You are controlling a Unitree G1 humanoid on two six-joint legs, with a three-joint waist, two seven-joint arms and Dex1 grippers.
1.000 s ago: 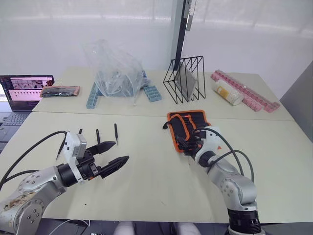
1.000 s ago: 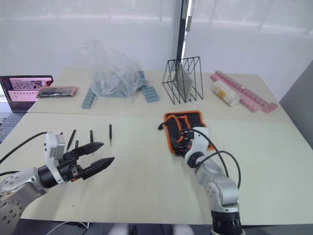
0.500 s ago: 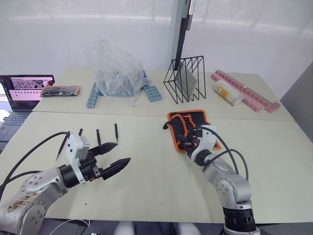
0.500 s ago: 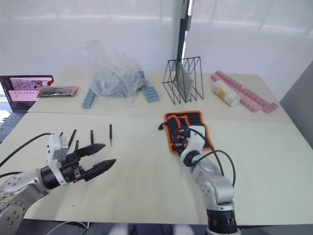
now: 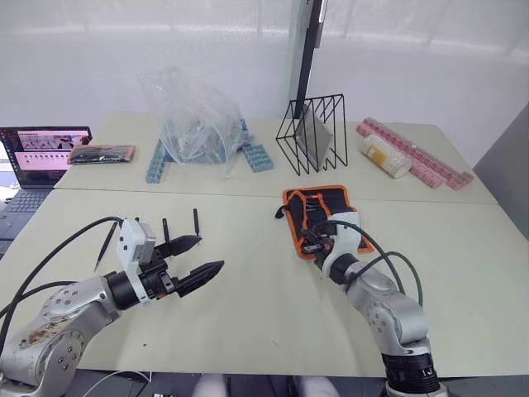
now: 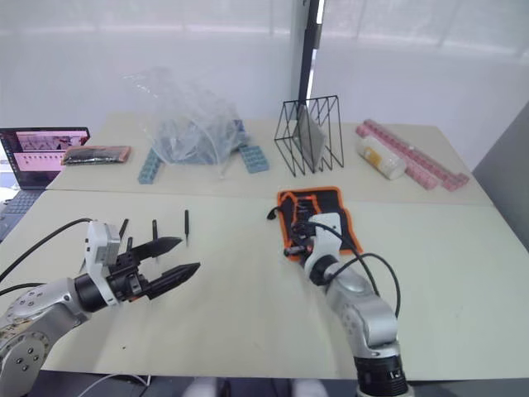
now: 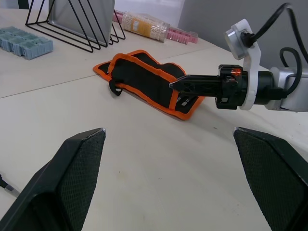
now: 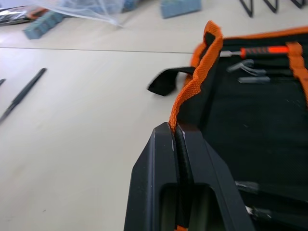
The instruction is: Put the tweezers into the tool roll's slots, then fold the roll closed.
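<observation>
The tool roll lies open on the table, black with orange trim, its strap at its left side. My right gripper is shut on the roll's near-left orange edge, which stands lifted. The slots hold a few small tools. Several slim black tweezers lie on the table left of the roll; one of them and the tip of another appear in the right wrist view. My left gripper hovers open and empty just in front of them.
At the back stand a black wire rack, a crumpled plastic bag over blue boxes, a jar and pink boxes. A laptop and a small orange-edged pouch sit far left.
My right gripper has shut on the roll's near-left edge. The left arm has drifted slightly right and forward, still open.
</observation>
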